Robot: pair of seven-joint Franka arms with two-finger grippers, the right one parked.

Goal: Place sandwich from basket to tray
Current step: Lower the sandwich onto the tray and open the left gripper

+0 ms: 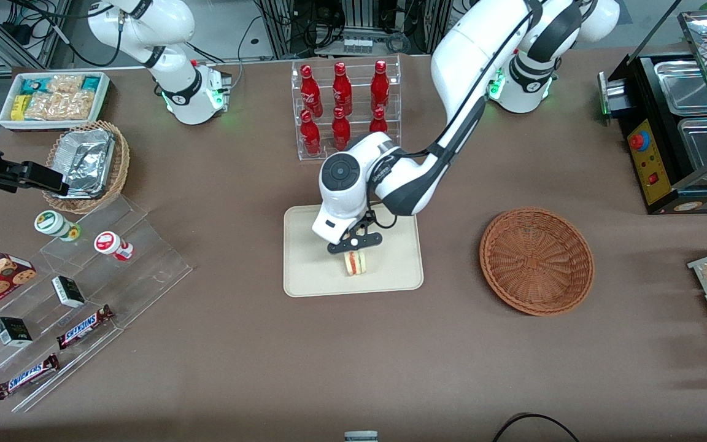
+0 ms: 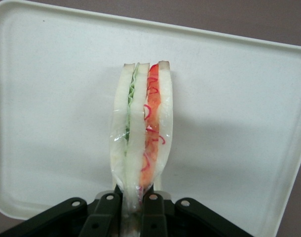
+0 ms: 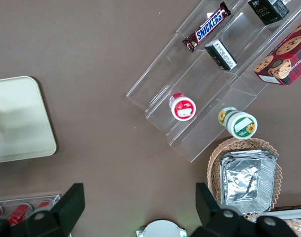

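The sandwich (image 1: 358, 263) (image 2: 142, 128), a clear-wrapped wedge of pale bread with green and red filling, stands on edge over the cream tray (image 1: 304, 270) (image 2: 52, 98), held a little above it. My gripper (image 1: 355, 244) (image 2: 133, 205) is right above it, shut on the sandwich's end, its black fingers (image 2: 107, 215) pressing the wrap from both sides. The reddish-brown wicker basket (image 1: 536, 260) sits empty on the table, beside the tray toward the working arm's end.
A clear rack of red bottles (image 1: 344, 107) stands farther from the front camera than the tray. Clear stepped shelves with snack bars, cups and boxes (image 1: 77, 294), a tan foil-lined basket (image 1: 86, 164) and a white bin of packets (image 1: 53, 98) lie toward the parked arm's end. A black food warmer (image 1: 679, 129) stands toward the working arm's end.
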